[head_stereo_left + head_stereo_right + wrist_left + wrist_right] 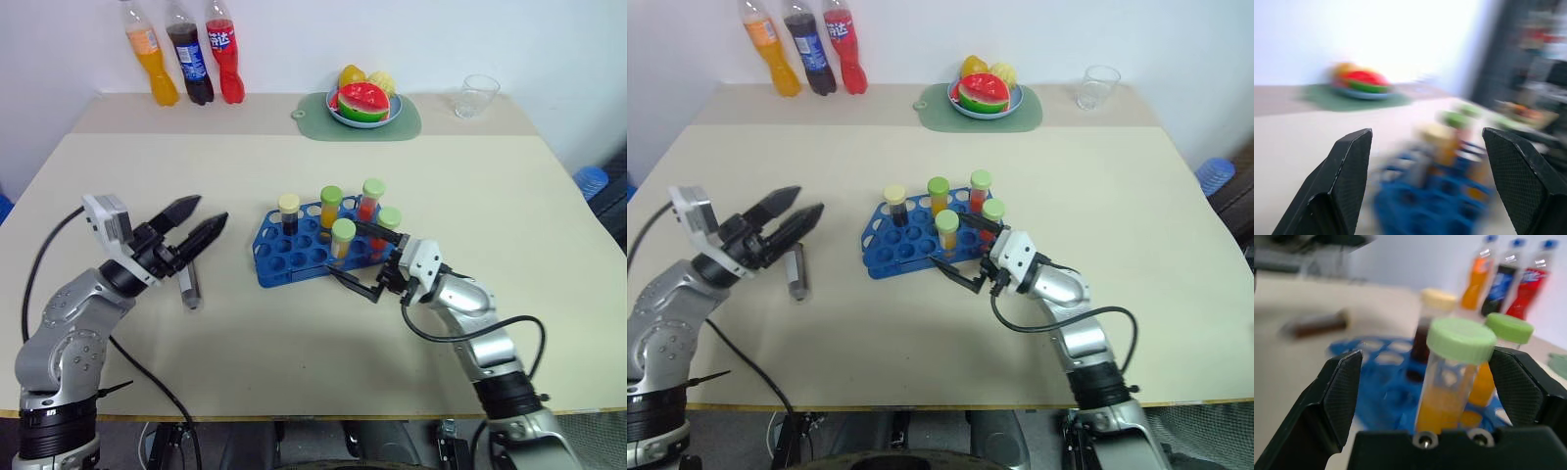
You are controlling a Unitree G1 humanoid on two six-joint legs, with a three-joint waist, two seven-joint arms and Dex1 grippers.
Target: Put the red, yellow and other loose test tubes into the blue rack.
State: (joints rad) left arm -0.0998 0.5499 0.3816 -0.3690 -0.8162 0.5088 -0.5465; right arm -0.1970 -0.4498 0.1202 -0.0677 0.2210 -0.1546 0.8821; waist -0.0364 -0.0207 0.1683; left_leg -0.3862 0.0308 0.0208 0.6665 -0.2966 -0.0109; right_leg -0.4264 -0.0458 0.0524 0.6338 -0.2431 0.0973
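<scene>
The blue rack (279,262) stands mid-table with several capped tubes upright in it. Its front tube, green-capped with orange liquid (1459,340), stands between the fingers of my right gripper (345,250), which is open and clear of the tube on both sides. One loose test tube (189,284), dark with a grey cap, lies flat on the table to the left of the rack. My left gripper (210,210) hovers open well above that loose tube, pointing toward the rack, with nothing between its fingers.
Three soda bottles (191,54) stand at the back left. A plate of fruit (364,103) sits on a green mat at the back centre, and a clear glass (477,95) at the back right. A black cable (147,377) hangs off the front edge.
</scene>
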